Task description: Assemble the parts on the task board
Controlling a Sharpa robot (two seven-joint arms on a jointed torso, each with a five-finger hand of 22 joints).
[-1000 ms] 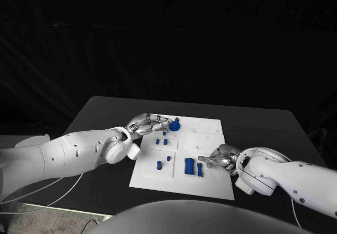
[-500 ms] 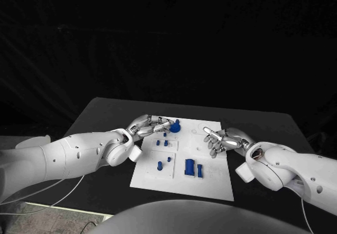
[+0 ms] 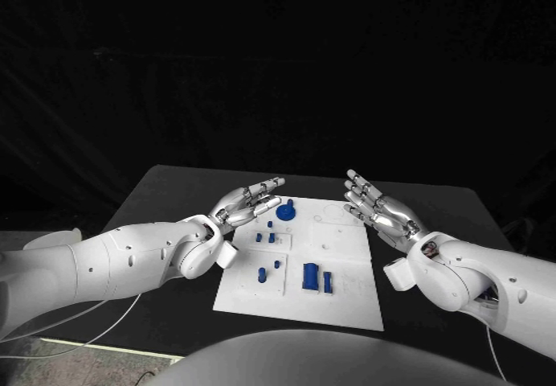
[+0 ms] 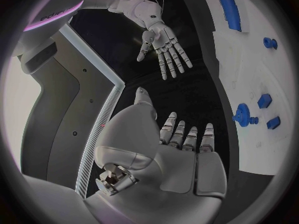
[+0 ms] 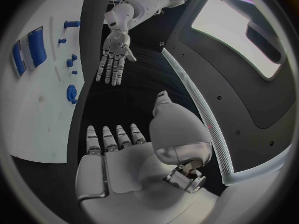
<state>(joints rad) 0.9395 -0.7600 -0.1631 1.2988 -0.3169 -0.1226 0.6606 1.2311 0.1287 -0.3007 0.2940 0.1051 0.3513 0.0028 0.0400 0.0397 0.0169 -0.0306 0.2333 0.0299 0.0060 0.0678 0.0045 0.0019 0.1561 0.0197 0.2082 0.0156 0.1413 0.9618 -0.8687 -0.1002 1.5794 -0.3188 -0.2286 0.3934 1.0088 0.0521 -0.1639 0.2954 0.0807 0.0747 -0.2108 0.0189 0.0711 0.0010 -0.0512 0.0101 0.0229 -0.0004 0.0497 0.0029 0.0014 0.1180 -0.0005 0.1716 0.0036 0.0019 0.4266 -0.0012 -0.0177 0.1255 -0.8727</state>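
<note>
A: Entry, largest first. What carries everything?

B: The black counter (image 3: 173, 189). The white task board (image 3: 348, 299) lies flat at its middle, long side running from the near edge toward the far edge.

A: Your arms?

B: My left arm (image 3: 104, 257) comes in over the counter's left edge, my right arm (image 3: 487, 277) over its right edge. Both end above the far half of the board.

A: State of the hands?

B: My left hand (image 3: 243, 206) is spread, fingers straight and apart, nothing in it, raised above the board's far-left corner. My right hand (image 3: 377, 206) is the same: fingers fanned out, palm bare, raised above the board's far-right corner. The hands are well apart with the board's far edge between them. Neither touches the board or a part. The wrist views agree: each shows its own hand flat and the other hand splayed across from it.

A: Parts?

B: All blue, all on the board. Largest is the rectangular block (image 3: 311, 276) near the board's near edge, with a narrower bar (image 3: 329, 281) just beside it on the right. A round gear (image 3: 285, 213) sits near the far edge, beside my left fingertips but apart from them. Two small pegs (image 3: 267, 237) stand on a raised plate toward the left edge, with a smaller one (image 3: 270, 224) just beyond them. Another small piece (image 3: 262, 274) and a peg (image 3: 280, 261) stand on the nearer plate, left of the block.
</note>
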